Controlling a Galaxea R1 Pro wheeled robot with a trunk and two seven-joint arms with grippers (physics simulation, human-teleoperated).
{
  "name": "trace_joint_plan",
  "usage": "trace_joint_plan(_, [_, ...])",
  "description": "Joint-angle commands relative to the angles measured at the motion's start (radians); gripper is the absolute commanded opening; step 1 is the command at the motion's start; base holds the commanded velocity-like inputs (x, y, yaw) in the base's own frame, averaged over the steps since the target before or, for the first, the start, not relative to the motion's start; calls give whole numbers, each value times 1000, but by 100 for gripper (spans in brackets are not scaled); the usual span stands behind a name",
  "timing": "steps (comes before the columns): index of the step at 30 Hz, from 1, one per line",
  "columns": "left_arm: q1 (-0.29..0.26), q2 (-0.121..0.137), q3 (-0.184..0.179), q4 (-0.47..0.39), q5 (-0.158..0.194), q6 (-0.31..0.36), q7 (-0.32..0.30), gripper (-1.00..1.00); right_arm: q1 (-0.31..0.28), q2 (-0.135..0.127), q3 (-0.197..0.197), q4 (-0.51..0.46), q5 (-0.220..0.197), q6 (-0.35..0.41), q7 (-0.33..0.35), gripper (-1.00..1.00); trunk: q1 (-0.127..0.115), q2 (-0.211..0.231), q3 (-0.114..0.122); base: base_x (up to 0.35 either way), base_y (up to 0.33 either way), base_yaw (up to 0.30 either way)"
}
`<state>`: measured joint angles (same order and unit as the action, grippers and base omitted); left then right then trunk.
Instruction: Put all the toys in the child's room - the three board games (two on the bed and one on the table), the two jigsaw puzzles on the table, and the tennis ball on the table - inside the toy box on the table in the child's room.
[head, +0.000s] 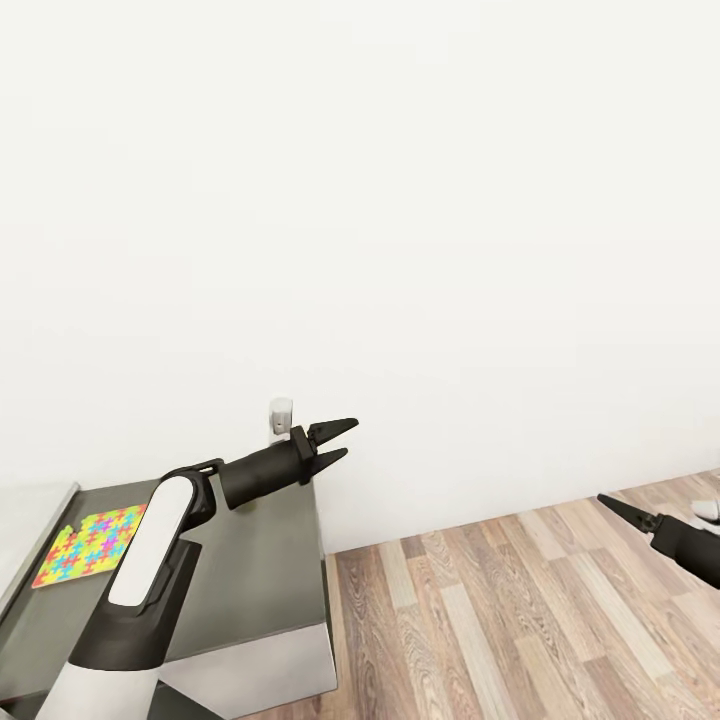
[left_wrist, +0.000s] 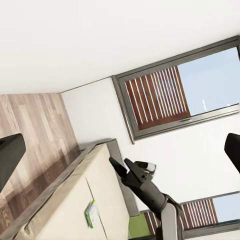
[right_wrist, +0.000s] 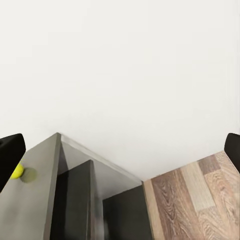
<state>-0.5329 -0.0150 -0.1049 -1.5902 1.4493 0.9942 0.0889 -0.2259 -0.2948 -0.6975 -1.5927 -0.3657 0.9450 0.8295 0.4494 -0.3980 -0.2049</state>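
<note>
One jigsaw puzzle (head: 90, 545), a thin multicolour square, lies on the dark grey table (head: 270, 580). My left gripper (head: 333, 443) hovers open and empty over the table's far right corner, well right of the puzzle. The tennis ball (right_wrist: 17, 171) rests on the dark table top (right_wrist: 35, 205), far from my right gripper's fingers (right_wrist: 10, 155), which are spread wide. In the head view my right gripper (head: 625, 512) hangs low over the floor. A flat green-and-white board game (left_wrist: 91, 213) lies on the bed (left_wrist: 60, 205). The toy box is out of view.
A small white-grey camera is mounted on the wrist, just behind my left gripper. A bare white wall runs behind the table. Wood-plank floor (head: 500, 610) stretches to the right. Dark-framed windows (left_wrist: 175, 95) sit above the bed.
</note>
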Motion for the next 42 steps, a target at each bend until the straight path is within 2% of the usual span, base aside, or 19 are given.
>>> trace_joint_plan(1, [-1, 0, 1, -1, 10, 3, 9, 100, 2, 1, -1, 1, 2, -6, 5, 100, 1, -2, -2, 0, 0, -20])
trace_joint_plan(23, [-1, 1, 2, -1, 9, 3, 9, 100, 19, 5, 15, -13, -1, -34, 13, 100, 1, -2, -2, 0, 0, -23])
trace_joint_plan(42, [-1, 7, 5, -1, 9, 3, 9, 100, 19, 3, 18, -15, -1, -34, 13, 100, 1, -2, 5, 0, 0, -247])
